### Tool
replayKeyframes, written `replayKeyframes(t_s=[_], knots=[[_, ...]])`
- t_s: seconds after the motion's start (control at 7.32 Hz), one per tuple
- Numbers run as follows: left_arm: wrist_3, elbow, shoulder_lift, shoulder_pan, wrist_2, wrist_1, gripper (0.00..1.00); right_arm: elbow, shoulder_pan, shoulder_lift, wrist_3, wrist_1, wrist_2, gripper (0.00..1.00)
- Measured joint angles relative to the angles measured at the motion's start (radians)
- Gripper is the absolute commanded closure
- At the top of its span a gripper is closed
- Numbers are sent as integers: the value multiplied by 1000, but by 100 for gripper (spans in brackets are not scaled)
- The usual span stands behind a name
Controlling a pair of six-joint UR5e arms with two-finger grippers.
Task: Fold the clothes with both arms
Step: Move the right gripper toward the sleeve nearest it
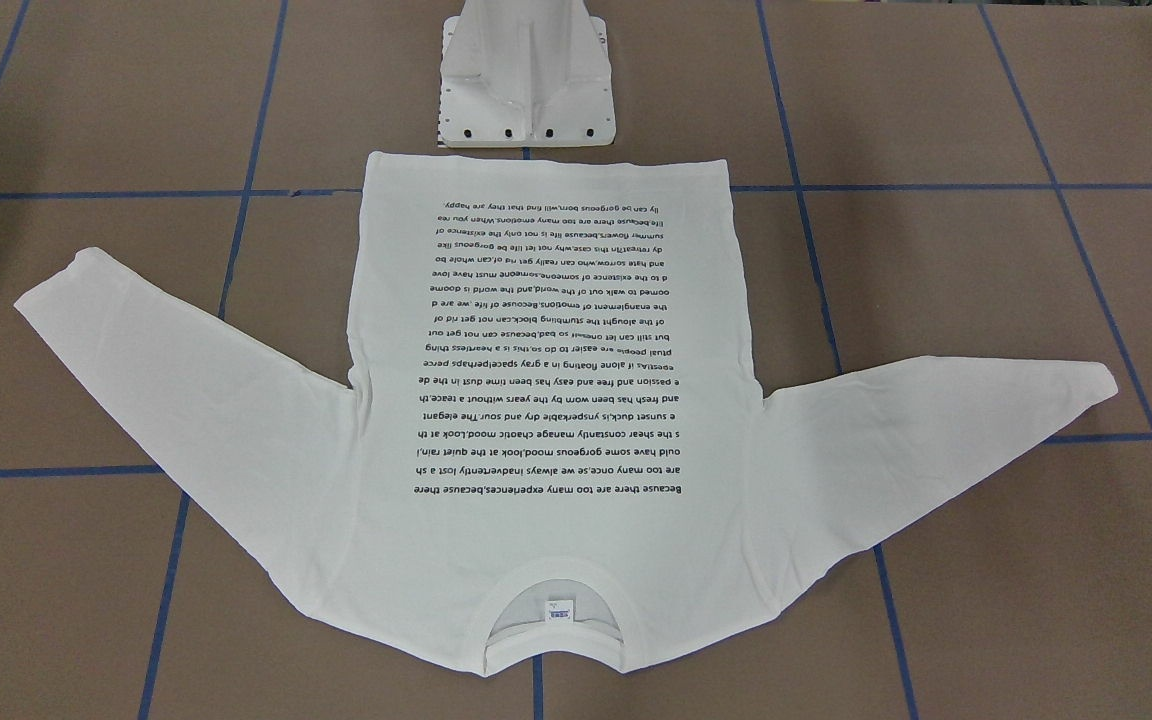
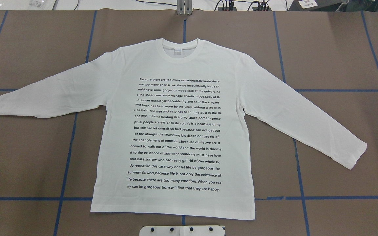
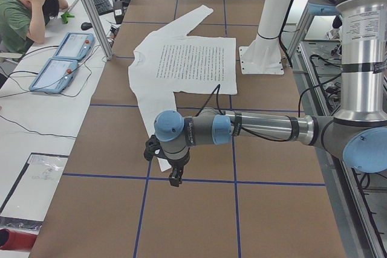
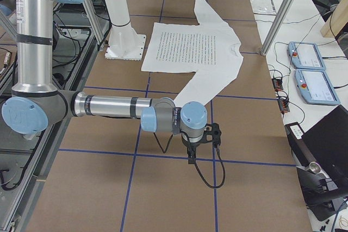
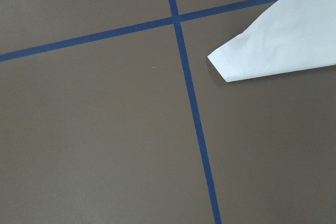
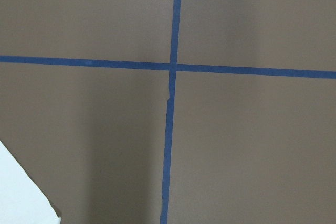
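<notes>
Left gripper (image 3: 176,179) hovers near one cuff (image 5: 233,66), right gripper (image 4: 191,158) near the other; whether either's fingers are parted, I cannot tell. White long-sleeved T-shirt (image 2: 176,65) lies flat mid-table, print up, sleeves spread, probably so each arm can take a side.

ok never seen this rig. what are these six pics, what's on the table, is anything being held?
It is two robot arms, each ending in a two-finger gripper, set up to fold clothes. Two fixed cameras look down on the table: one from behind the robot, one facing it. Two side cameras look along the table: one shows the left arm near, the other the right arm. The last two sit on the wrists and show brown table, blue tape lines and a sleeve end. On the table lies one white long-sleeved T-shirt, spread flat, printed text up, hem toward the white pedestal. Nothing looks held; whether the left gripper or right gripper is open, I cannot tell.
</notes>
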Motion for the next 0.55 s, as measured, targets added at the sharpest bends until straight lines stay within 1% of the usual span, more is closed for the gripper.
replayKeyframes(t_s=[0.55], knots=[[-5,-2,-11,0,3,-20,0,-2,-14,2,13,17,5,0]])
